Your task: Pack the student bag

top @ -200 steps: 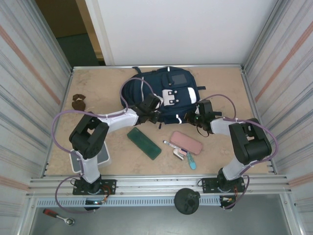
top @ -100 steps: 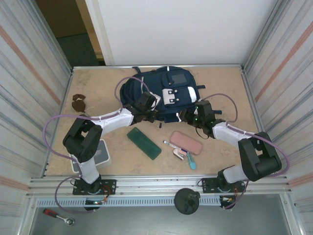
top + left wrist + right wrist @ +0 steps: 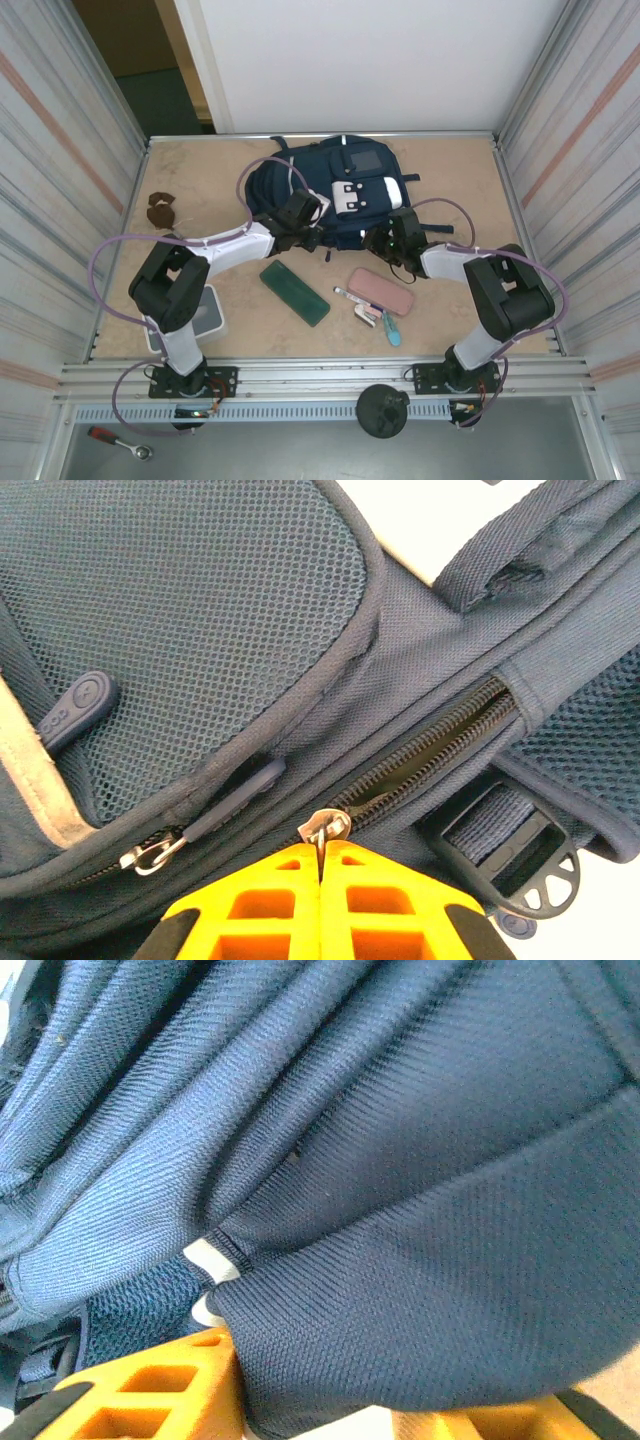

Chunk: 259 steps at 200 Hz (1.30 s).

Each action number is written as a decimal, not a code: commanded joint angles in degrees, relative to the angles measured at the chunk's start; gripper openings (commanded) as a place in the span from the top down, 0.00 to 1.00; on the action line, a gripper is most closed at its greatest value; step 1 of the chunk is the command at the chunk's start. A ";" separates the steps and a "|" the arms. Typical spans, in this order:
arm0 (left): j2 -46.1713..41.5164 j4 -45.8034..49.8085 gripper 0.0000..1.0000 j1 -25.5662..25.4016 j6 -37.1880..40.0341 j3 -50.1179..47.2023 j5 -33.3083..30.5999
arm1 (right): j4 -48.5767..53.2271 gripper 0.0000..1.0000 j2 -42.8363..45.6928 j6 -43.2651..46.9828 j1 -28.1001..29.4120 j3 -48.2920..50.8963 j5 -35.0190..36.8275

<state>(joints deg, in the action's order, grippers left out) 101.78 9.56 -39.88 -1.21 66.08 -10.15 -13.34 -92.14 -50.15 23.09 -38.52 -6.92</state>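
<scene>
Near side of the table (image 3: 200, 200): green case (image 3: 294, 292) at 7 o'clock, pink pouch (image 3: 381, 291) at 5, pens (image 3: 365, 306) just beside the pouch. Left gripper (image 3: 322, 860): fingers together, pinching the metal zipper pull (image 3: 325, 827). Right gripper (image 3: 320, 1400): jaws closing on a fold of navy fabric at the near-right edge of the student bag (image 3: 325, 165). That bag lies flat at 12 o'clock, by the far edge.

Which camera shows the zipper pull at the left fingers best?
Left wrist: the metal zipper pull is pinched between the shut left fingers. From the top it's too small to tell; right wrist gives backpack fabric.
</scene>
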 commanded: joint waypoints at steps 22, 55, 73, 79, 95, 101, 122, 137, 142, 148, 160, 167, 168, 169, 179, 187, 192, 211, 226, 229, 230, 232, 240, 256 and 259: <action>-4.64 0.74 1.00 0.92 3.71 -3.01 -4.16 | -1.54 0.71 2.48 2.42 -1.64 1.79 3.15; -7.06 -5.53 1.00 3.90 3.70 -8.42 3.63 | 3.31 0.49 12.43 15.93 4.47 1.89 11.50; -8.38 -9.57 1.00 5.80 3.00 -11.44 7.82 | 4.69 0.39 15.95 24.27 6.83 0.28 12.77; -8.65 -10.34 1.00 6.37 2.76 -12.03 8.99 | 5.69 0.38 15.91 26.53 7.11 -1.02 12.19; -8.86 -10.88 1.00 7.50 2.45 -12.71 10.45 | 9.38 0.37 13.78 28.94 7.78 -5.63 11.88; -8.95 -10.88 1.00 7.66 2.37 -12.86 10.79 | 10.44 0.37 12.43 30.14 8.20 -7.50 10.88; -9.83 -11.99 1.00 8.46 1.39 -13.84 12.93 | 12.35 0.36 7.87 37.96 11.78 -13.26 10.26; -10.41 -13.35 1.00 9.40 -0.10 -14.81 15.23 | 10.68 0.36 5.35 44.51 13.24 -14.92 9.52; -10.50 -13.59 1.00 9.69 -0.54 -14.95 15.98 | 10.33 0.37 4.63 46.19 13.22 -15.43 8.03; -10.70 -13.65 1.00 9.97 -0.95 -15.08 16.81 | 10.06 0.38 3.55 48.34 13.04 -16.15 5.98; -10.90 -14.04 1.00 10.33 -1.67 -15.28 17.92 | 10.44 0.40 1.37 52.12 13.09 -18.13 2.13; -10.92 -14.29 1.00 10.51 -2.13 -15.35 18.65 | 10.99 0.41 -0.09 53.54 13.14 -19.54 0.32; -10.91 -14.30 1.00 10.56 -2.17 -15.32 18.80 | 11.07 0.42 -0.30 53.82 13.13 -19.77 0.15; -10.90 -14.35 1.00 10.59 -2.24 -15.34 18.87 | 11.15 0.42 -0.53 54.01 13.17 -19.98 -0.07; -10.92 -14.75 1.00 10.70 -2.77 -15.42 19.74 | 12.38 0.43 -2.91 55.74 13.35 -22.26 -0.99; -10.90 -15.01 1.00 10.77 -3.11 -15.45 20.24 | 13.13 0.43 -4.62 56.52 13.53 -24.27 -0.55; -10.82 -15.17 1.00 10.79 -3.32 -15.43 20.41 | 13.33 0.43 -5.88 57.02 13.49 -25.20 -0.32; -10.70 -15.48 1.00 10.79 -3.79 -15.44 20.84 | 13.78 0.42 -9.97 59.32 13.54 -28.39 -0.05; -10.61 -15.45 1.00 10.87 -4.05 -15.57 20.95 | 13.78 0.42 -12.51 60.89 13.54 -30.52 0.57; -10.63 -15.52 1.00 10.87 -4.11 -15.63 20.96 | 13.78 0.41 -13.11 61.28 13.45 -30.77 0.65; -10.63 -15.53 1.00 10.87 -4.09 -15.63 20.92 | 13.78 0.41 -13.22 61.43 13.46 -30.93 0.71; -10.63 -15.54 1.00 10.87 -4.13 -15.63 20.89 | 13.78 0.41 -13.52 61.76 13.49 -31.22 0.80; -10.66 -15.65 1.00 10.87 -4.15 -15.76 20.95 | 13.83 0.41 -14.72 63.09 13.45 -32.24 1.16; -10.64 -15.76 1.00 10.87 -4.40 -15.98 21.02 | 14.49 0.40 -17.01 65.89 13.38 -34.45 1.48; -10.63 -15.75 1.00 10.87 -4.44 -15.96 21.03 | 14.67 0.40 -17.39 66.41 13.37 -34.84 1.50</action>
<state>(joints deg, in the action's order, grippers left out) 93.60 -4.58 -29.19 -4.58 50.85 8.62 -0.54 -106.65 9.91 36.42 -69.89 -5.89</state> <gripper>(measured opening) 0.047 0.596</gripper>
